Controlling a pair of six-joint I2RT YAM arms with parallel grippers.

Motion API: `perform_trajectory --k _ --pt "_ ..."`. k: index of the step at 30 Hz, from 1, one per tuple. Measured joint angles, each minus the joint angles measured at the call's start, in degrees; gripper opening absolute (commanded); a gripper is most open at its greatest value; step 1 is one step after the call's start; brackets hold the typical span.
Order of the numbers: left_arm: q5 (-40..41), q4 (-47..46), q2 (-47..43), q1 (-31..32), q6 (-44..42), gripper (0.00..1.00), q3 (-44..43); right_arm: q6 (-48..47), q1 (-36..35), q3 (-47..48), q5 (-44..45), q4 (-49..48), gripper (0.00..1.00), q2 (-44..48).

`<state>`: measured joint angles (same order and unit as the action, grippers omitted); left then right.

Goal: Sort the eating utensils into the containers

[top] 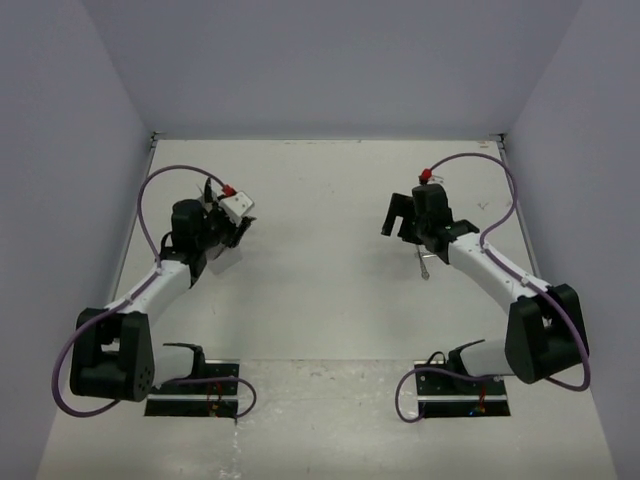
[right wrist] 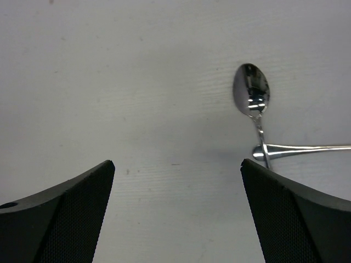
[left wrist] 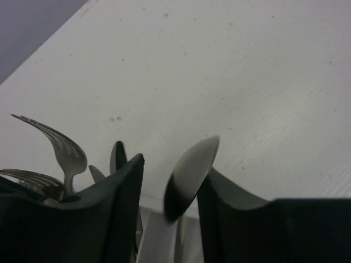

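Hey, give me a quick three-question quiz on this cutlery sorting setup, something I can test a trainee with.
1. True or false: the right gripper is shut on a fork.
2. Which utensil stands between the fingers of the left gripper? A) knife B) spoon C) fork
3. Fill in the number: in the right wrist view, ____ utensils lie on the table.

Key
1. False: its jaws stand wide apart with nothing between them.
2. B.
3. Two: a round-bowled spoon and a second utensil lying across its handle.
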<state>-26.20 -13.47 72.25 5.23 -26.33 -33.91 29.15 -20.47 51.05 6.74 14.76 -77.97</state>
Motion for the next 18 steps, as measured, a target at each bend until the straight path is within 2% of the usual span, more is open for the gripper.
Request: perform_trajectory --k 1,3,4,5,11,14,18 --pt "0.2 0.0 -0.5 0.0 0.5 0.62 0.0 0.6 0.9 0.1 0.9 1.3 0.99 -0.8" --pt "0.5 -0.1 -1.8 0.0 1.2 0.68 0.1 1.8 1.9 0.5 2.8 4.1 0.99 -3.1" --pt "0.6 -0.1 -2.4 0.0 1.5 0.74 0.1 2.2 2.3 0.6 3.4 5.3 0.99 -4.3" --pt "0.6 -0.2 -3.2 0.0 1.7 1.00 0.1 2.6 2.7 0.7 4.0 6.7 0.99 -5.6" --pt "0.7 0.3 -6.7 -0.1 3.5 1.00 0.0 3.4 4.9 4.5 5.6 13.2 0.97 -11.9" --pt "0.4 0.8 -9.2 -0.1 5.9 1.00 -0.1 2.8 5.3 8.4 7.6 14.6 0.91 -14.7" --pt "-0.5 0.9 -13.0 -0.1 10.3 1.00 -1.3 1.5 5.7 13.4 8.9 15.5 0.75 -18.5"
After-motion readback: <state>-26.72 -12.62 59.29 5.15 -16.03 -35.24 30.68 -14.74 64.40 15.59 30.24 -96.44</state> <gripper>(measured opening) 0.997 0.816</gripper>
